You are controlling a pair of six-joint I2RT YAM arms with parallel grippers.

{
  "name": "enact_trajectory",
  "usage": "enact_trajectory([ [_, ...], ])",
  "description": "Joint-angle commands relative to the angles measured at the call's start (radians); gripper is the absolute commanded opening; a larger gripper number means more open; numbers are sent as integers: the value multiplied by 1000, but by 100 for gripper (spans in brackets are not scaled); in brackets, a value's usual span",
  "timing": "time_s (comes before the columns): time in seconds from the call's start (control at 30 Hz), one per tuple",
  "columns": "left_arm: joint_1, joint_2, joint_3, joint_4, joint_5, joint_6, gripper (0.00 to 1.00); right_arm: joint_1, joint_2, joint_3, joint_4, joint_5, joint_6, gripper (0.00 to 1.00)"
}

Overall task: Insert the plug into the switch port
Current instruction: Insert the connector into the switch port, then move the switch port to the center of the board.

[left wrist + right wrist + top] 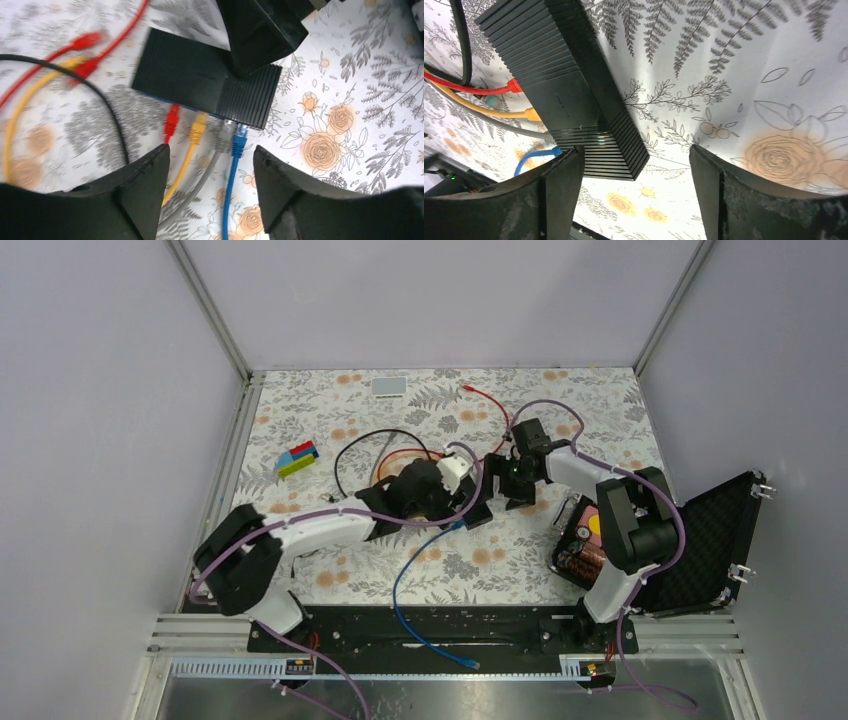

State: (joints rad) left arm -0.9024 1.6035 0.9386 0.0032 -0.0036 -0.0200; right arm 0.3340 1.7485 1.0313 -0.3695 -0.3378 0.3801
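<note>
Where the blue plug [240, 140] sits, the black ribbed switch [200, 80] lies flat.
Left fingers [145, 195] and right fingers [559, 200] stand apart, empty.

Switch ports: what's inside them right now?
Four sit in a row along the switch edge: red plug, yellow plug, grey plug, blue plug. The sockets are hidden under the switch's top, so how deep each goes cannot be seen.

Four plugged cables [196, 131] crowding the switch [190, 75] front
</note>
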Motion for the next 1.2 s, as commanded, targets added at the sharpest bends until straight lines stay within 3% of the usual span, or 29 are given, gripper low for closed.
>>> enact_trajectory([
  [0.0, 11, -172, -62, 83, -165, -65, 70, -3, -16, 96, -106, 55, -92, 97],
  [0.03, 14, -206, -81, 80, -203, -70, 89, 3, -8, 113, -114, 59, -107, 99],
  [0.07, 18, -239, -90, 67, -232, -76, 98, 13, 1, 133, -130, 67, -128, 99],
  [0.1, 23, -269, -94, 46, -259, -80, 99, 24, 12, 160, -151, 72, -155, 100],
  [0.23, 65, -380, -97, -37, -327, -110, 99, 91, 60, 259, -224, 145, -259, 100],
  [0.4, 112, -451, -131, -86, -532, -229, 99, 168, 121, 330, -235, 226, -261, 100],
  [0.57, 153, -489, -161, -124, -566, -320, 99, 211, 195, 396, -255, 294, -262, 99],
  [0.73, 194, -495, -127, -205, -580, -386, 99, 217, 249, 405, -254, 263, -268, 99],
  [0.83, 252, -530, -141, -189, -542, -402, 99, 217, 271, 397, -251, 241, -273, 100],
  [0.93, 373, -524, -120, -183, -398, -419, 99, 216, 276, 384, -266, 340, -235, 98],
  [1.17, 532, -342, 35, -184, -293, -390, 99, 157, 270, 375, -317, 445, -165, 95],
])
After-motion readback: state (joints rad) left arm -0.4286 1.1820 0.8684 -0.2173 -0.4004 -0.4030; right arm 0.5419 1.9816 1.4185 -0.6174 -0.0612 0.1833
